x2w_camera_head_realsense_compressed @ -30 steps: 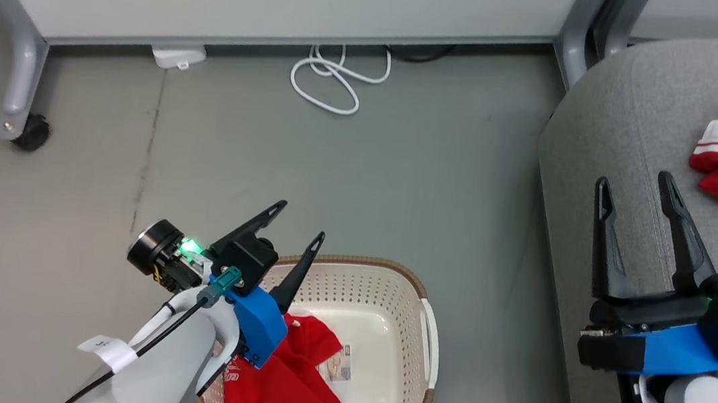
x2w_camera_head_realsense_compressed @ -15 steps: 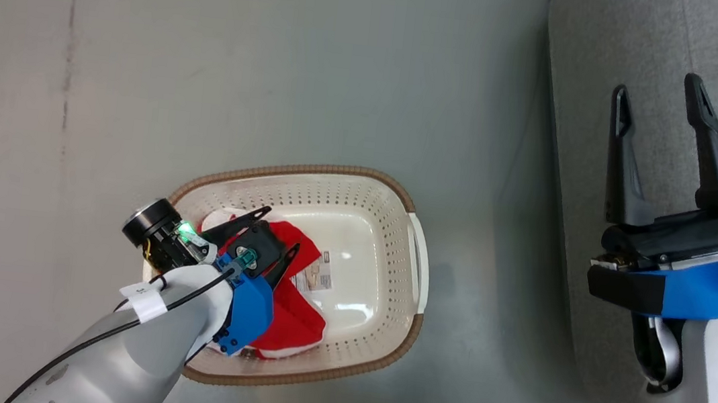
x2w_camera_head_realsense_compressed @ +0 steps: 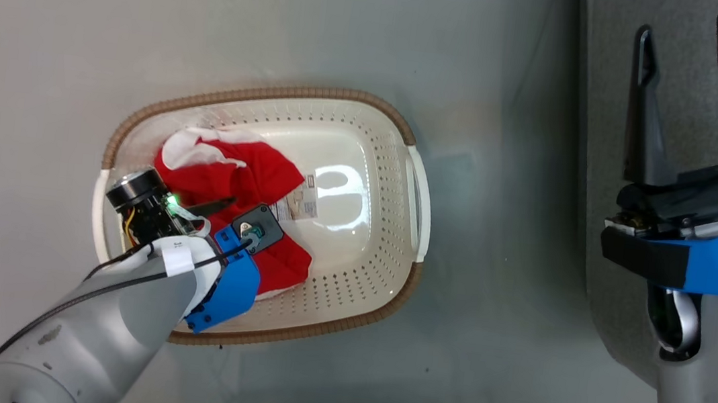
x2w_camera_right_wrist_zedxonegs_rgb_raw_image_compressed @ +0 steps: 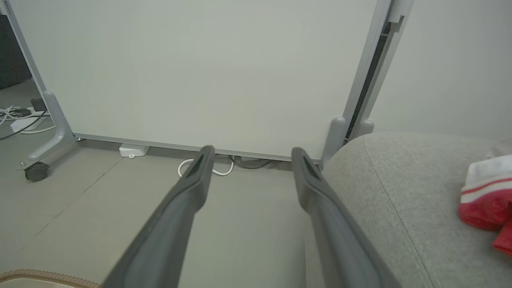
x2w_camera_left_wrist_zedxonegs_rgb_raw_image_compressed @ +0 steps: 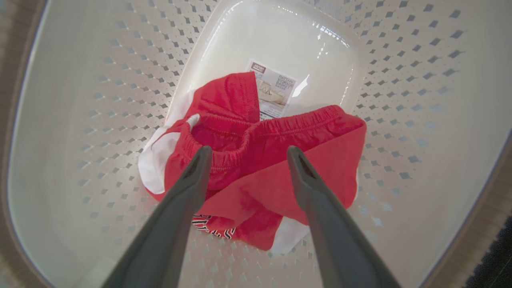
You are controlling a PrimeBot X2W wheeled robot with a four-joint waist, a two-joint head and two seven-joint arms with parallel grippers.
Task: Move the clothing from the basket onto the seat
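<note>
The cream basket (x2w_camera_head_realsense_compressed: 277, 92) with a brown rim stands on the floor, and its rim (x2w_camera_right_wrist_zedxonegs_rgb_raw_image_compressed: 40, 276) also shows in the right wrist view. Red clothing (x2w_camera_head_realsense_compressed: 234, 170) with white trim lies crumpled in its left half. My left gripper (x2w_camera_head_realsense_compressed: 230, 204) is down inside the basket. It is open, fingers over the red elastic waistband of the clothing (x2w_camera_left_wrist_zedxonegs_rgb_raw_image_compressed: 264, 136); contact cannot be told. My right gripper (x2w_camera_head_realsense_compressed: 686, 26) hangs open and empty over the left edge of the grey seat (x2w_camera_head_realsense_compressed: 683, 117). Another red-and-white garment (x2w_camera_right_wrist_zedxonegs_rgb_raw_image_compressed: 484, 196) lies on the seat (x2w_camera_right_wrist_zedxonegs_rgb_raw_image_compressed: 400, 192).
A paper label (x2w_camera_left_wrist_zedxonegs_rgb_raw_image_compressed: 274, 88) is stuck to the basket's glossy bottom. Beyond the seat stands a white panel (x2w_camera_right_wrist_zedxonegs_rgb_raw_image_compressed: 200, 72) on a grey wheeled frame, with a caster (x2w_camera_right_wrist_zedxonegs_rgb_raw_image_compressed: 36, 172), a white cable (x2w_camera_right_wrist_zedxonegs_rgb_raw_image_compressed: 204, 170) and a small white box (x2w_camera_right_wrist_zedxonegs_rgb_raw_image_compressed: 134, 150) at its foot.
The head camera has tilted down, so the whole picture has shifted. My left gripper has gone down from above the basket's rim into the basket, towards the clothing, still open. The right gripper stays open.
</note>
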